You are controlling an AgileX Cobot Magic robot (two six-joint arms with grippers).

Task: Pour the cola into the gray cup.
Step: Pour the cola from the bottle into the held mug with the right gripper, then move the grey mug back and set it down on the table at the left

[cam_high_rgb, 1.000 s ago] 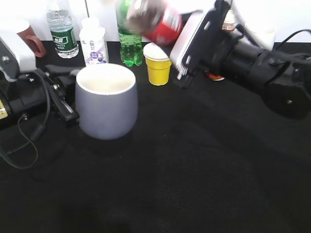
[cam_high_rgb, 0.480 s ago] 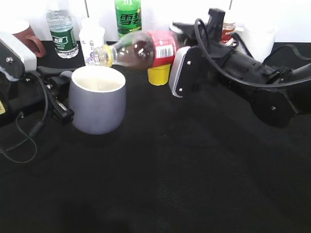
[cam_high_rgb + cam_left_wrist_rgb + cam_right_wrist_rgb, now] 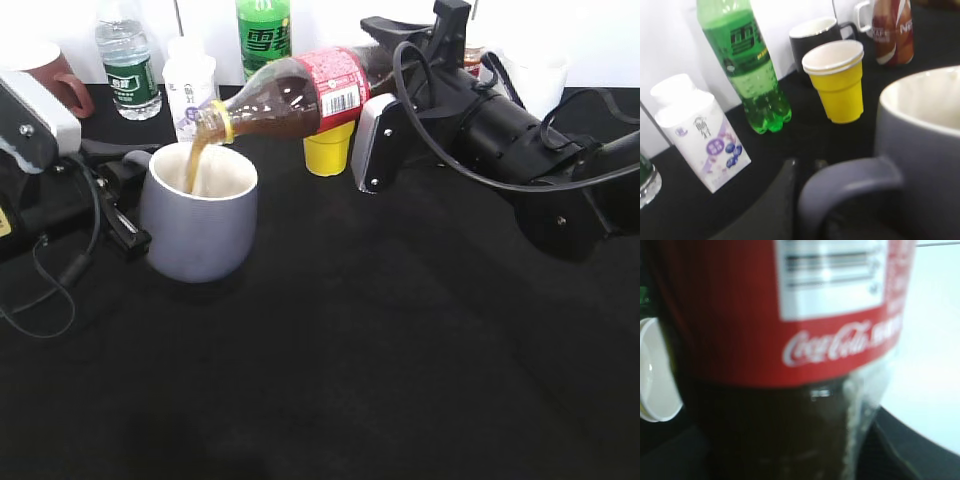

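Observation:
My right gripper (image 3: pixel 372 110) is shut on the cola bottle (image 3: pixel 300 95), which lies tilted on its side with its open neck over the gray cup (image 3: pixel 198 225). A brown stream falls from the neck into the cup. The bottle's red label fills the right wrist view (image 3: pixel 790 315). My left gripper (image 3: pixel 125 205) is shut on the cup's loop handle (image 3: pixel 850 185) at the cup's left side. The cup is held up above the black table. Its off-white rim shows in the left wrist view (image 3: pixel 920 100).
Behind the cup stand a yellow paper cup (image 3: pixel 328 152), a green soda bottle (image 3: pixel 263 38), a white milk carton (image 3: pixel 190 85), a water bottle (image 3: pixel 128 65) and a reddish-brown mug (image 3: pixel 62 78). A black mug (image 3: pixel 815 42) and a Nescafe bottle (image 3: pixel 892 30) stand further back.
The cola bottle swung from up behind the cup down to a tilt over its rim, and cola now streams into the cup. The cup shifted slightly left.

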